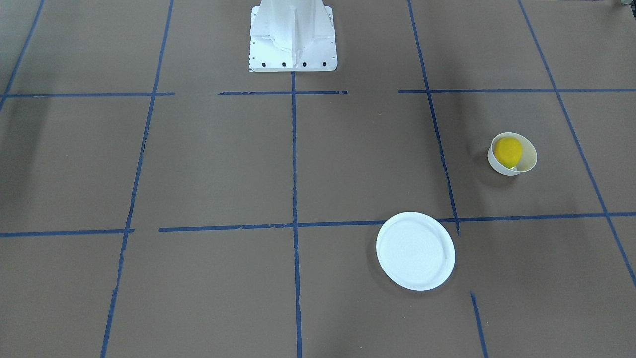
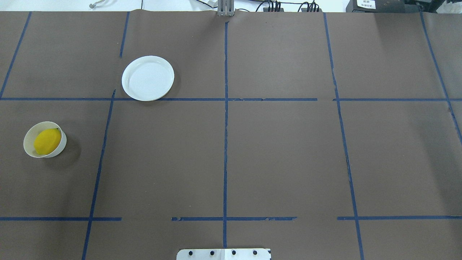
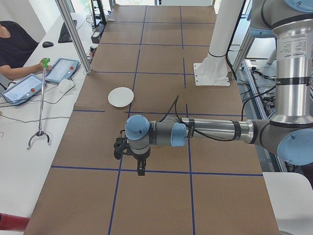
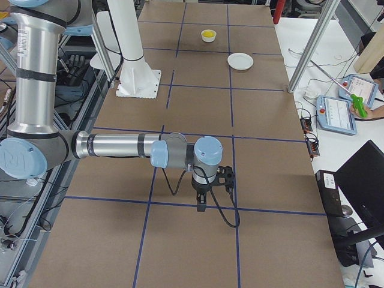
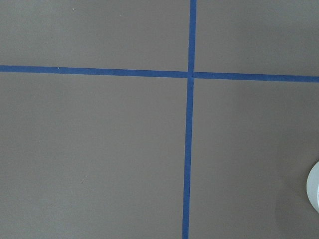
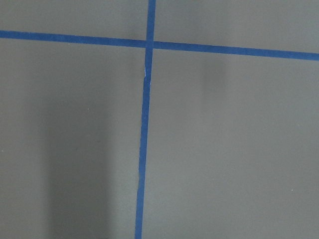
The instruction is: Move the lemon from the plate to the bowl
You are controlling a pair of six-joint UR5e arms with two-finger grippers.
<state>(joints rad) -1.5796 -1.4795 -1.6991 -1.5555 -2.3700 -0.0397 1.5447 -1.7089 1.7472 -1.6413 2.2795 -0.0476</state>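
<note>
Though caught by table-end cams only, can't tell for L gripper [image 3: 141,170] or R gripper [image 4: 201,207] whether clenched or released; own wrist cams no help, fingers out of frame. Both hanging fingers-down off level forearms, up over brown table [image 2: 274,155], touching neither dish.

Lemon [image 1: 508,151] inside bowl [image 1: 529,160], leaning on wall, filling most of it. Bowl upright on table, apart from plate [image 1: 415,251], closer to robot's side of table than plate & further out toward L end.

Seen from R gripper: bowl w/ lemon well apart, way down far end of table; plate also well apart, bit nearer than bowl, on operators' side of it. Seen from L gripper: plate apart, beyond it & toward operators' side in L-end view; bowl hidden in that view, so can't place vs fingers. Plate bare, flat, rim just touching blue tape line [image 2: 252,99].

L wrist cam: table, tape cross, plus white curved sliver [image 5: 314,186] at R edge of frame, can't tell which dish. R wrist cam: table & tape cross only.

Off table, operators' side, well apart from both grippers: tablets [image 3: 62,68], grabber stick [image 3: 42,103].
</note>
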